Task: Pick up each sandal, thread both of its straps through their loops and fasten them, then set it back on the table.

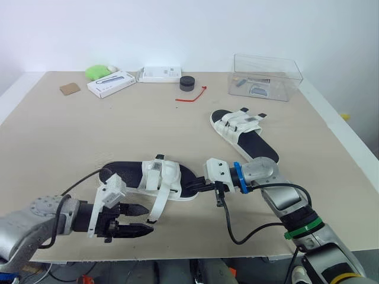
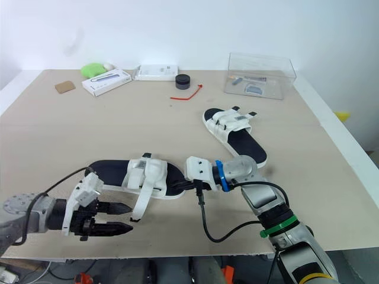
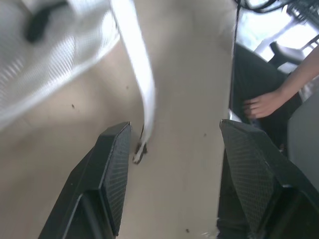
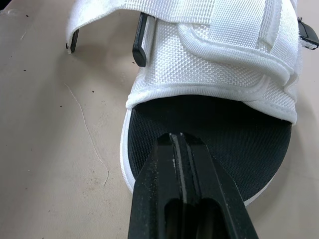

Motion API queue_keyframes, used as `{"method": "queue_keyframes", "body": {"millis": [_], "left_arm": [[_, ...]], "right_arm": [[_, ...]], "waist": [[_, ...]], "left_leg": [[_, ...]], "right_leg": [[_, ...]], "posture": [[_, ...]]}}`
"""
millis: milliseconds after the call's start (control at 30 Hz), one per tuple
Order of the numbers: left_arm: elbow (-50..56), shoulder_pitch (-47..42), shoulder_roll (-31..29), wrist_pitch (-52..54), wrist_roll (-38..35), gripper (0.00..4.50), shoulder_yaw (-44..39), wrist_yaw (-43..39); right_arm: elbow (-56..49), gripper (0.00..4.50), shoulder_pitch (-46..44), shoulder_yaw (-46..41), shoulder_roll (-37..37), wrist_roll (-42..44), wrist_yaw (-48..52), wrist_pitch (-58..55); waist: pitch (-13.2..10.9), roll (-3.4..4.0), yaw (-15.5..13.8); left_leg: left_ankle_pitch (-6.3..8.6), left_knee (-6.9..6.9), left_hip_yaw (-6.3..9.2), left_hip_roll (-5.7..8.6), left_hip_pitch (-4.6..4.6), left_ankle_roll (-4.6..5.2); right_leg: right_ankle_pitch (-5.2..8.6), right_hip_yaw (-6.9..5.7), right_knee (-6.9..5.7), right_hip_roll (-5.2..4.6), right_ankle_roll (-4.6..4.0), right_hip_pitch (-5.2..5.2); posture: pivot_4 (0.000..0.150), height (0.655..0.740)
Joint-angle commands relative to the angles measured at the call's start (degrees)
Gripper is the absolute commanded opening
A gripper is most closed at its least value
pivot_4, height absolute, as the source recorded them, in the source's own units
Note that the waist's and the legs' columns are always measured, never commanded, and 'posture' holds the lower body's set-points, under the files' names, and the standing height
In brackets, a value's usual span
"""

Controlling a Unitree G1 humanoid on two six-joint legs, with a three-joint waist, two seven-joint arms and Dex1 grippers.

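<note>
The near sandal (image 1: pixel 148 177) lies at the table's (image 1: pixel 89 136) six o'clock edge, with one loose strap (image 1: pixel 160 204) trailing toward seven o'clock. The left gripper (image 1: pixel 149 219) gapes wide with the strap's tip between its fingers. The right gripper (image 1: pixel 196 188), pinched closed, presses the sole's three o'clock end. Threading seems to be just starting; next, the left gripper should close on the strap and guide it to its loop.

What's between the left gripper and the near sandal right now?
A loose white strap of the near sandal: in the left wrist view its tip hangs between the open fingers of the left gripper, over bare table.
</note>
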State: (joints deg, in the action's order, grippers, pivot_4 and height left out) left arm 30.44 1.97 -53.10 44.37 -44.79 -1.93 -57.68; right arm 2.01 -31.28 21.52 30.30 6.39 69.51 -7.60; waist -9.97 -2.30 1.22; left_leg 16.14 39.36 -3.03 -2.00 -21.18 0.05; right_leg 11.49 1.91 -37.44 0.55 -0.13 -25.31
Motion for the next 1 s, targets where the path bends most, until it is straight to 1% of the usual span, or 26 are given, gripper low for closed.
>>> {"method": "queue_keyframes", "body": {"millis": [33,167,333,367,400,433,467,500,533,567,700,800,900,1000], "left_arm": [[1.36,-0.43,1.46,-2.47,2.42,2.9,1.62,0.79],[0.9,-2.46,4.38,-0.94,2.71,2.9,4.39,2.51],[-0.5,-4.44,7.0,3.47,-0.92,2.9,3.71,4.44],[-1.07,-5.01,7.33,4.11,-1.1,2.4,3.62,4.78],[-1.44,-5.44,7.56,4.62,-1.13,2.15,3.55,5.04],[-1.94,-6.01,7.81,5.58,-1.68,1.65,3.46,5.26],[-2.33,-6.49,7.91,6.46,-2.25,1.32,3.51,5.27],[-2.41,-6.8,7.53,6.92,-2.23,0.75,3.94,4.79],[-2.43,-6.95,6.95,6.97,-1.54,0.4,4.7,4.2],[-2.39,-6.96,6.46,6.91,-0.89,0.16,5.33,3.55],[-2.48,-6.82,5.32,7.99,-0.83,0.16,6.33,1.81],[-2.88,-7.7,5.79,9.78,-2.89,0.16,5.15,1.86],[-3.27,-10.65,6.19,14.64,-9.45,0.16,2.0,1.79],[-6.99,-16.99,7.14,21.47,-19.26,0.16,-2.24,3.8]], "right_arm": [[-1.26,0.0,0.83,0.0,0.63,-0.4,0.11,-0.27],[-1.22,0.0,0.67,0.04,0.45,-0.4,-0.01,-0.42],[-1.23,0.0,0.59,0.03,0.39,-0.4,-0.08,-0.55],[-1.23,0.0,0.61,0.03,0.38,-0.4,-0.12,-0.6],[-1.24,0.0,0.63,0.02,0.37,-0.4,-0.15,-0.63],[-1.23,0.0,0.67,0.02,0.38,-0.41,-0.17,-0.63],[-1.22,0.0,0.69,0.0,0.39,-0.42,-0.19,-0.64],[-1.2,0.0,0.67,0.0,0.4,-0.42,-0.19,-0.65],[-1.14,0.0,0.61,-0.01,0.4,-0.43,-0.18,-0.65],[-1.1,0.0,0.56,-0.03,0.38,-0.42,-0.19,-0.67],[-0.94,0.0,0.38,-0.19,0.39,-0.44,-0.29,-0.66],[-0.96,0.0,0.39,-0.32,0.54,-0.45,-0.35,-0.68],[-1.1,0.0,0.48,-0.4,0.73,-0.42,-0.31,-0.78],[-1.15,0.0,0.48,-0.47,0.85,-0.42,-0.32,-0.89]], "waist": [[0.0,-0.01,0.0],[0.01,-0.02,0.0],[0.01,-0.02,0.0],[0.01,-0.02,0.01],[0.01,-0.02,0.01],[0.01,-0.02,0.01],[0.01,-0.02,0.01],[0.01,-0.02,0.01],[0.01,-0.02,0.01],[0.01,-0.02,0.01],[0.01,-0.02,0.01],[0.01,-0.02,0.01],[0.01,-0.02,0.01],[0.01,-0.03,-0.01]], "left_leg": [[0.0,0.0,0.0,0.0,0.0,0.0],[0.01,0.0,0.0,-0.01,-0.01,0.01],[0.01,0.0,0.01,-0.01,-0.01,0.02],[0.01,-0.01,0.01,0.0,-0.01,0.02],[0.01,0.0,0.01,0.0,-0.01,0.02],[0.01,0.0,0.01,-0.01,-0.01,0.02],[0.01,0.0,0.01,0.0,-0.01,0.02],[0.01,0.0,0.01,0.0,-0.01,0.02],[0.01,0.0,0.01,-0.01,-0.01,0.02],[0.01,0.0,0.01,0.0,-0.01,0.02],[0.02,-0.01,0.01,0.0,-0.01,0.03],[0.02,0.0,0.01,0.0,-0.01,0.03],[0.02,0.0,0.03,-0.01,-0.02,0.03],[0.02,0.0,0.05,0.0,-0.02,0.03]], "right_leg": [[0.0,0.0,0.0,0.0,0.01,0.0],[-0.03,0.0,0.0,0.01,0.07,0.01],[-0.04,0.0,0.0,0.02,0.08,0.0],[-0.04,0.01,0.0,0.01,0.08,0.0],[-0.04,0.0,0.01,0.01,0.09,0.01],[-0.04,0.0,0.01,0.02,0.09,0.0],[-0.04,0.0,0.01,0.02,0.09,0.0],[-0.04,0.0,0.01,0.02,0.09,0.01],[-0.04,-0.01,0.01,0.03,0.09,0.0],[-0.04,0.0,0.01,0.03,0.08,0.0],[-0.02,0.01,0.01,0.02,0.09,0.0],[-0.02,0.0,0.01,0.02,0.08,0.0],[-0.03,-0.02,0.01,0.02,0.09,0.0],[-0.03,-0.04,0.01,0.03,0.1,0.02]], "posture": [[0.15,0.74],[0.15,0.74],[0.15,0.74],[0.15,0.74],[0.15,0.74],[0.15,0.74],[0.15,0.74],[0.15,0.74],[0.15,0.74],[0.15,0.74],[0.15,0.74],[0.15,0.74],[0.15,0.74],[0.15,0.74]]}}
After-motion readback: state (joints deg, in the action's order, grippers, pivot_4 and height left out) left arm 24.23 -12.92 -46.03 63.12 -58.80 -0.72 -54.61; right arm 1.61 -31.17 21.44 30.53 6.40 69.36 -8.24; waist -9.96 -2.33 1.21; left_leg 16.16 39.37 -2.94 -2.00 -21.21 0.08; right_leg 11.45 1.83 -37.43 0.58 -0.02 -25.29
